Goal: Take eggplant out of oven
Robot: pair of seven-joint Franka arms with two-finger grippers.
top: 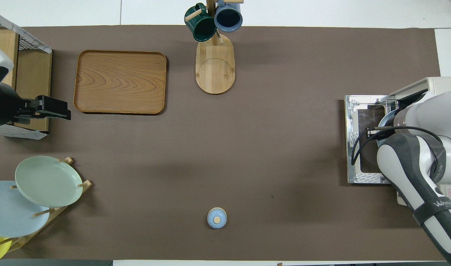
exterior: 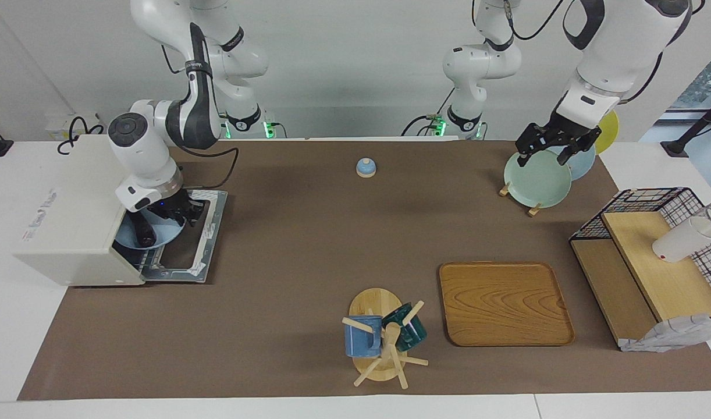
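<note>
Right gripper (exterior: 170, 213) reaches into boxy off-white oven (exterior: 70, 233) w/ door down; can't tell its fingers. Dark eggplant (exterior: 143, 233) lies on blue plate (exterior: 157, 237) inside. Left gripper (exterior: 556, 148) waits wide open near plate rack.

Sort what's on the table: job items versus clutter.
Job: eggplant on a blue plate inside the open oven; right gripper over it.
Clutter: wooden tray, mug stand, plate rack, wire shelf, bell; left gripper waiting.
</note>
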